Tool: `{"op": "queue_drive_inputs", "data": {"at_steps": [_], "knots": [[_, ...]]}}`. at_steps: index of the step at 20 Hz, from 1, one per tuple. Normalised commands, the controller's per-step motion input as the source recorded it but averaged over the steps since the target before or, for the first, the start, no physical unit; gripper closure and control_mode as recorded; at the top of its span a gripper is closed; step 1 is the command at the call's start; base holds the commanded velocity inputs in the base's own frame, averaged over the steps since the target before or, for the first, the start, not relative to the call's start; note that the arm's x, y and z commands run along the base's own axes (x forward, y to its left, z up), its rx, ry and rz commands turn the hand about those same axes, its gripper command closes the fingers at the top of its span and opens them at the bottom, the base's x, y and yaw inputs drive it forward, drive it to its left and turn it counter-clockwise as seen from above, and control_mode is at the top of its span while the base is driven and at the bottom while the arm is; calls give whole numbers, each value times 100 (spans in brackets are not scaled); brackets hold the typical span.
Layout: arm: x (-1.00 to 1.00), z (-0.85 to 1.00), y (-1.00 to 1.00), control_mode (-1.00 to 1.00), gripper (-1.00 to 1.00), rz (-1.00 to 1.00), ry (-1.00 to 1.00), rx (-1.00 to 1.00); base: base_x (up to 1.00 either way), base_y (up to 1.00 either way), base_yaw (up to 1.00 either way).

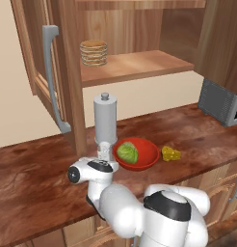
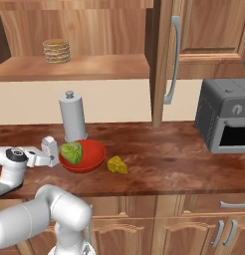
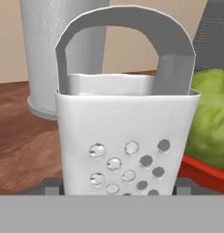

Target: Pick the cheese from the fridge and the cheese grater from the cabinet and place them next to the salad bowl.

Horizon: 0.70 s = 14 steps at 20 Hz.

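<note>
Red salad bowl (image 2: 89, 158) with green lettuce head (image 2: 71, 152) on brown countertop (image 2: 164, 159) — landmark. Cheese grater (image 2: 50, 150) just left of bowl, between gripper (image 2: 43, 155) jaws. Cheese wedge (image 2: 116, 165) just right of bowl, on countertop. Grey cylinder with knob (image 2: 73, 116) behind bowl. Stack of tan discs (image 2: 57, 51) on cabinet shelf (image 2: 94, 67), above. Microwave (image 2: 225, 120) far right.

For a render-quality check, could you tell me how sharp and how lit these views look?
Hand view: grater crisp, its holes glinting, evenly lit. Left base view: soft overall, faint shadow under the bowl. Right base view: cheese slightly blurred, no glare.
</note>
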Motion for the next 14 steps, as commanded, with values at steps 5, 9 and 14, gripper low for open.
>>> {"op": "queue_drive_inputs", "data": {"at_steps": [5, 9, 14], "knots": [[0, 0, 0, -100, -100, 0, 0, 0, 0, 0, 0], [-6, 1, 0, -100, -100, 0, 0, 0, 0, 0, 0], [-3, 5, 3, -100, -100, 0, 0, 0, 0, 0, 0]]}}
